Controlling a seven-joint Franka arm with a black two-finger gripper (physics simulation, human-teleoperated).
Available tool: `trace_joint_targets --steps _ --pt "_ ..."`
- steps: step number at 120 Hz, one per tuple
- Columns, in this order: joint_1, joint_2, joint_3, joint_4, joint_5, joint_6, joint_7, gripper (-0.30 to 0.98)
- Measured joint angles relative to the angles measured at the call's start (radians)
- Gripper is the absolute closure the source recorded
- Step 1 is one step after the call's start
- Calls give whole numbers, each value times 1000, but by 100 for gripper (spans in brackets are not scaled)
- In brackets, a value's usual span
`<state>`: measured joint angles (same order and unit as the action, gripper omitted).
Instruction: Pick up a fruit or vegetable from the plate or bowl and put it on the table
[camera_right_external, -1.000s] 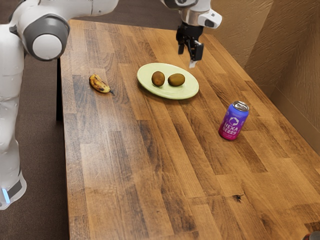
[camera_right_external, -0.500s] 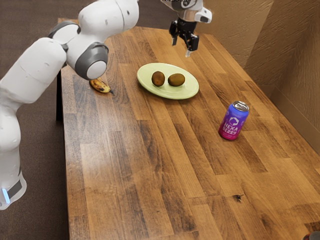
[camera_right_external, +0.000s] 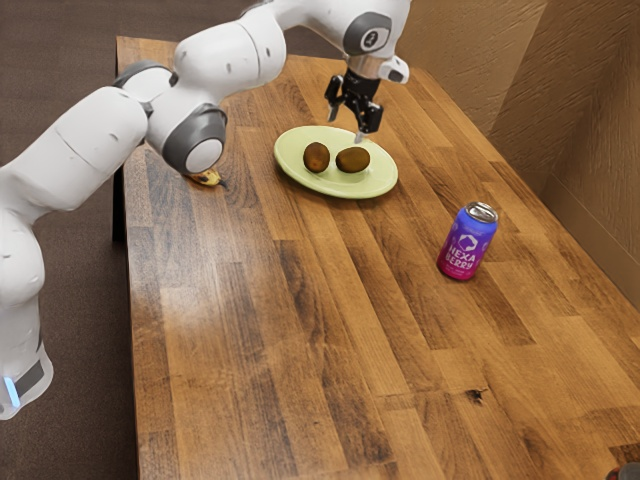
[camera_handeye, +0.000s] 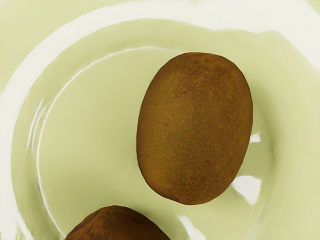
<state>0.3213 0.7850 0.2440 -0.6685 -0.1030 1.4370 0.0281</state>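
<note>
Kiwi (camera_right_external: 352, 161) on plate (camera_right_external: 385, 181), 3 o'clock side in exterior view; second kiwi (camera_right_external: 316, 157) at 9. Fingers (camera_right_external: 368, 118) spread, empty, above them toward 12. For likely 3 o'clock pick: centre first, straddle narrow width, descend straight, squeeze gently at mid-body; spare neighbour a nudge, keep tips off plate.

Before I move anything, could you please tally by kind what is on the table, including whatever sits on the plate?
Kiwis: 2
Banana, partly hidden by the arm: 1
Plate: 1
Drink can: 1
Cut-off object, kind unclear: 1
Total: 6
</note>
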Motion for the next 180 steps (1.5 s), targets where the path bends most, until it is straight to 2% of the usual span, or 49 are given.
trace_joint_targets --steps 29,58,136,147,166,180 --pt "-5 27 -8 -1 0 -1 2 0" --pt "-1 54 -39 1 -1 71 49 0" --pt "10 121 -40 7 -4 121 133 1" --pt "8 123 -40 7 -5 123 138 10" --pt "6 122 -40 8 -4 125 146 36" --pt "3 115 -41 8 1 127 151 42"
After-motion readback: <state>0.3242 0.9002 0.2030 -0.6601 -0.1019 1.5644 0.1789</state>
